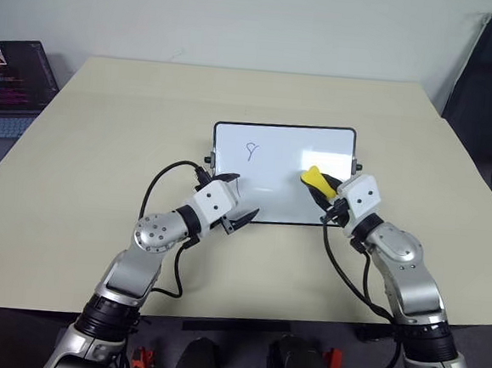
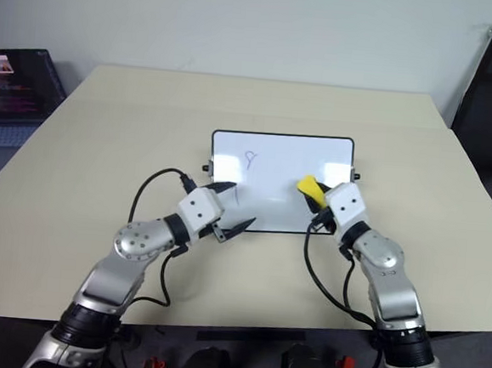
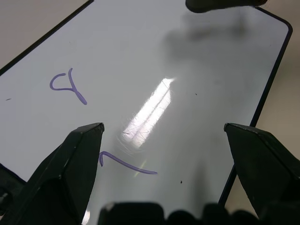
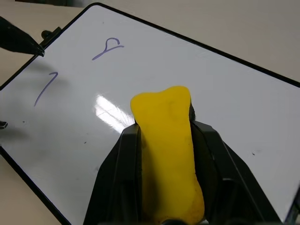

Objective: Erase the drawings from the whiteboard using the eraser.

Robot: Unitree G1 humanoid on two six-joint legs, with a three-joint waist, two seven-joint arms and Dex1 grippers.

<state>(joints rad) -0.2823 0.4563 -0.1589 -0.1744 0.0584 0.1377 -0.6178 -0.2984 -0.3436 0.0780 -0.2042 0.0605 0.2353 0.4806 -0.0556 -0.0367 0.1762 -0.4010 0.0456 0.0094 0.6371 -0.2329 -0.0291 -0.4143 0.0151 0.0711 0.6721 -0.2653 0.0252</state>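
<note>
Yellow eraser [image 4: 168, 154] sits pinched in the right end effector [image 1: 328, 197], poised over the right part of the whiteboard [image 1: 283, 144], placed to sweep toward the marks; left end effector [image 1: 242, 218], fingers spread and empty, rests at the board's near left edge, likely to steady it; loop drawing [image 1: 250, 151] and hooked stroke [image 3: 126, 163] remain; board lies flat on the counter [image 1: 105, 139].

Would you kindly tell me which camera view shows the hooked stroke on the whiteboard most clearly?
The left wrist view: the hooked stroke lies close up on the whiteboard, between the open left fingers. The right wrist view shows it smaller, near the board's edge. In both eye views it is faint, beside the left gripper.
</note>
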